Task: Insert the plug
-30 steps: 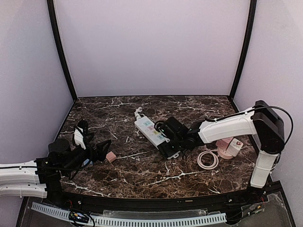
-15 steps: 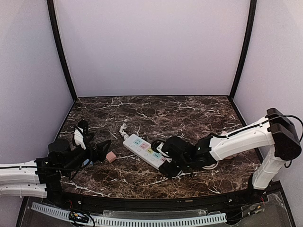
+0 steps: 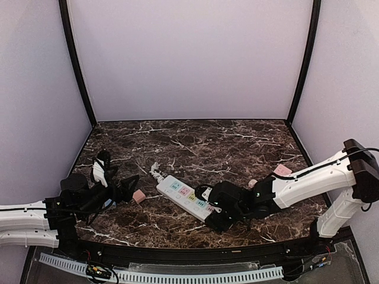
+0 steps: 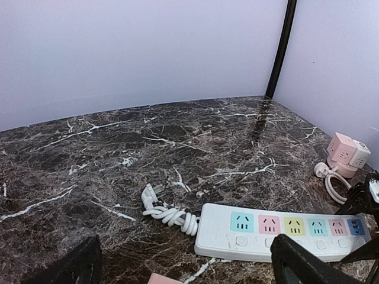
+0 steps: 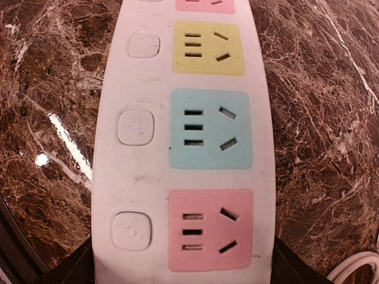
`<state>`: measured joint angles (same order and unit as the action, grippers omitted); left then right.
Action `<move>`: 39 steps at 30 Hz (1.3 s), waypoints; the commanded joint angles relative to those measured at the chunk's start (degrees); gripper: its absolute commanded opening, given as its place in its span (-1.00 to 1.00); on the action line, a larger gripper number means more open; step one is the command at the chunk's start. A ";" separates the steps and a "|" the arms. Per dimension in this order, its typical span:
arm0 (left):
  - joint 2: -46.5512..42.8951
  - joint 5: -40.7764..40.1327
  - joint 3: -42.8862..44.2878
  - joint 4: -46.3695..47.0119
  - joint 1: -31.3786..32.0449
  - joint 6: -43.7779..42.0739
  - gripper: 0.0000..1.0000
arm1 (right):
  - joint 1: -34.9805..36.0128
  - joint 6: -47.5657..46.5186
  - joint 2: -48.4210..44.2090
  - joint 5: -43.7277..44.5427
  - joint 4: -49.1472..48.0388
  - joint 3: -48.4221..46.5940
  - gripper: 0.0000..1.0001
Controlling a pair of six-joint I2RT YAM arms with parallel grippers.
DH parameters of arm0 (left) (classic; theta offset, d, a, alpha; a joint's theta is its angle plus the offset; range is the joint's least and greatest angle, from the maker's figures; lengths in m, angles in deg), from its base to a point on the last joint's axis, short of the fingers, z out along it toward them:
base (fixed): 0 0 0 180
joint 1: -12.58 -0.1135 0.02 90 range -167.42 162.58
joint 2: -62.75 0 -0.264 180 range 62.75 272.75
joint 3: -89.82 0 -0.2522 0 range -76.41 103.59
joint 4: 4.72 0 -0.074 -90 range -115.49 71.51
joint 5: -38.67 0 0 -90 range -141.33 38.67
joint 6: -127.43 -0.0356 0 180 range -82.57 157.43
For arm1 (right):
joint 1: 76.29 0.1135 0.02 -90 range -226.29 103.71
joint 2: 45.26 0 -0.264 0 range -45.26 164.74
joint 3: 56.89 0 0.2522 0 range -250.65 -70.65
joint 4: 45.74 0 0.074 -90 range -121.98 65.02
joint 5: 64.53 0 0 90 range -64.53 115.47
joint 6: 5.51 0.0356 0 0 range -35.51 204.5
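Right jaws grip the power strip [image 3: 185,197] by its end in top view. It was dragged left and nearer over the last second, probably now within left-arm reach. Left wrist: left jaws wide, empty; white plug [image 4: 321,170] lies far right by pink cube adapter [image 4: 349,151]. Right wrist: visible sockets vacant.

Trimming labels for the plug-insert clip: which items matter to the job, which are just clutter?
Job: power strip, its end clamped in the right gripper; pink cube socket with its white cable and plug, off to the right.
Lying about: small pink block by the open left gripper; the strip's own bundled cord.
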<state>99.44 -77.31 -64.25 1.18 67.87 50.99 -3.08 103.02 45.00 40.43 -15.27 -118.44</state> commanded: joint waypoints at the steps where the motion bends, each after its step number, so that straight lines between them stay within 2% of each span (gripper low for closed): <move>1: 0.21 0.11 -0.39 -0.11 -0.18 0.11 0.99 | 0.66 3.16 3.52 -0.69 9.52 0.31 0.07; 3: 0.22 0.12 -0.39 -0.07 -0.17 0.13 0.99 | 0.71 3.87 5.17 -0.58 10.39 0.08 0.30; 8: -0.37 0.01 -0.39 -0.54 -0.18 0.06 0.99 | 0.70 4.59 7.68 -0.22 11.67 -0.99 0.67; 12: -0.53 -0.28 -0.47 -0.61 -0.14 0.06 0.99 | 0.71 5.47 5.72 1.33 12.83 -0.38 0.96; 27: 3.52 -0.99 0.60 1.16 -0.13 1.60 0.99 | 0.75 8.17 -5.20 5.94 13.66 -2.11 0.97; 34: 7.44 -4.79 1.36 2.05 -0.17 5.62 0.99 | 0.79 5.16 -15.32 15.56 1.31 2.72 0.97; 39: 9.59 -5.58 3.89 -1.65 -0.16 8.12 0.99 | 0.50 1.22 -22.48 18.17 -11.60 9.29 0.97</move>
<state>107.81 -80.98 -63.53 1.42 67.87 56.00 -2.60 107.37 26.22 53.65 -14.83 -113.45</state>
